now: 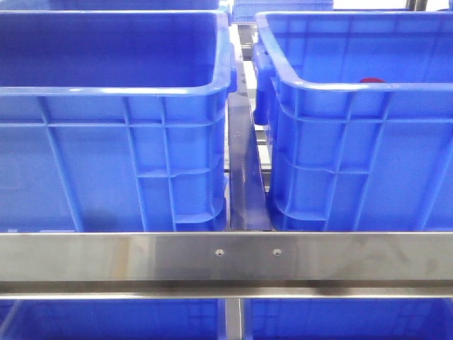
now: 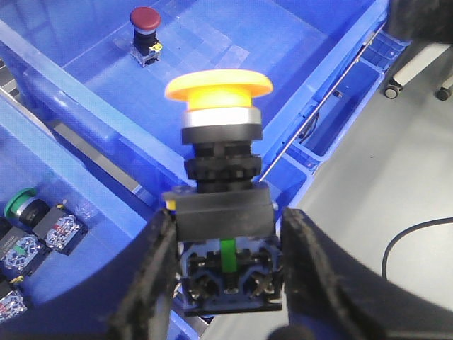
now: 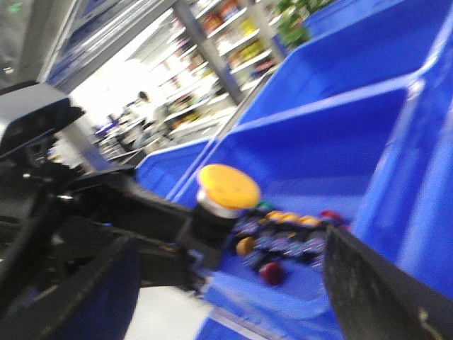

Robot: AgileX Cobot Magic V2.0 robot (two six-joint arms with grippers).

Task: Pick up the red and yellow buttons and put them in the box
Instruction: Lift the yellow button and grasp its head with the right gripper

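Observation:
My left gripper is shut on the black and blue base of the yellow button, whose orange-yellow cap points away from the fingers. It hangs over the near wall of the blue box. The red button stands upright on that box's floor. In the front view a sliver of red shows over the rim of the right crate, and neither gripper appears there. My right gripper is open and holds nothing. Its blurred view shows the yellow button in the left fingers.
A second blue crate beside the box holds a green button and several loose contact blocks. In the right wrist view, a crate holds several mixed buttons. A steel rail crosses the front. Grey floor and a cable lie beyond.

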